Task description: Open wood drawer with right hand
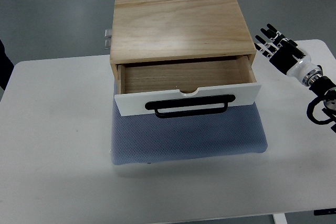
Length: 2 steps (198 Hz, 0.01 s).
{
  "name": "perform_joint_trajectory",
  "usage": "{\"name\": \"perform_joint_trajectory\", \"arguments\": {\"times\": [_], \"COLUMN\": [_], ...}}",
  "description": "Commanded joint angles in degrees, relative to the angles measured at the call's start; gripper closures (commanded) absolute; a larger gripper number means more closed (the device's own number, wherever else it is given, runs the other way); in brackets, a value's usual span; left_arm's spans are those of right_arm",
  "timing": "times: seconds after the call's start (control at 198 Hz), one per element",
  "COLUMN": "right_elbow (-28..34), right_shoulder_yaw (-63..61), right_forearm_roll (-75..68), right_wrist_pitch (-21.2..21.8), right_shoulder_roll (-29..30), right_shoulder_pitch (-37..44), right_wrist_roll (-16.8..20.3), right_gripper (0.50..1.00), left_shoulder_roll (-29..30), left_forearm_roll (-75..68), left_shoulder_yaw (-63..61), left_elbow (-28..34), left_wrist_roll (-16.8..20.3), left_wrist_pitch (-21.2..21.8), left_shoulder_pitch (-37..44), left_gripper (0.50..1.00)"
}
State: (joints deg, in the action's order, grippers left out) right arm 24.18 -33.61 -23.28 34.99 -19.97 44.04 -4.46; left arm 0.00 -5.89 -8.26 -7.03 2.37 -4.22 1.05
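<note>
The light wooden drawer box (181, 24) sits in the upper centre of the frame, resting on a blue-grey woven mat (189, 140) that lies on the white counter (58, 145). Its single drawer (184, 80) is pulled out toward the lower edge of the frame, showing a bare wooden inside. The drawer's white front panel (131, 103) hangs over the mat, and a black bar handle (190, 105) runs across the panel's middle.

The right hand (281, 51), black and white with jointed fingers (266, 39), shows at the upper right of the frame, its arm coming in from the right edge. The fingers are spread loosely and hold nothing. Their tips point toward the upper left, near the box's right side wall, level with the back of the drawer opening; they do not touch the box. The handle lies well apart from them, lower and to the left.

The box's rear edge juts past the counter's far edge, where a small metal fitting (108, 38) shows at its upper left. Bare counter spreads wide on the left of the mat and along the lower part of the frame. On the right, a narrower strip of counter lies between the mat and the counter's rounded right edge, partly under the hand and wrist. A dark shape (4, 61) cuts in at the left edge of the frame.
</note>
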Motion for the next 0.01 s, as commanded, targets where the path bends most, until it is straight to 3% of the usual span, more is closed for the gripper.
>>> {"name": "perform_joint_trajectory", "arguments": {"times": [0.0,0.005], "right_elbow": [0.0,0.0], "right_shoulder_yaw": [0.1,0.2], "right_forearm_roll": [0.1,0.1], "right_wrist_pitch": [0.0,0.0], "right_shoulder_roll": [0.1,0.2], "right_shoulder_pitch": [-0.4,-0.4], "right_wrist_roll": [0.0,0.0], "right_gripper": [0.556,0.556], "left_shoulder_roll": [0.0,0.0], "left_forearm_roll": [0.0,0.0], "left_shoulder_yaw": [0.0,0.0], "left_elbow": [0.0,0.0], "left_wrist_roll": [0.0,0.0], "left_wrist_pitch": [0.0,0.0], "left_shoulder_pitch": [0.0,0.0], "left_gripper": [0.5,0.5]}}
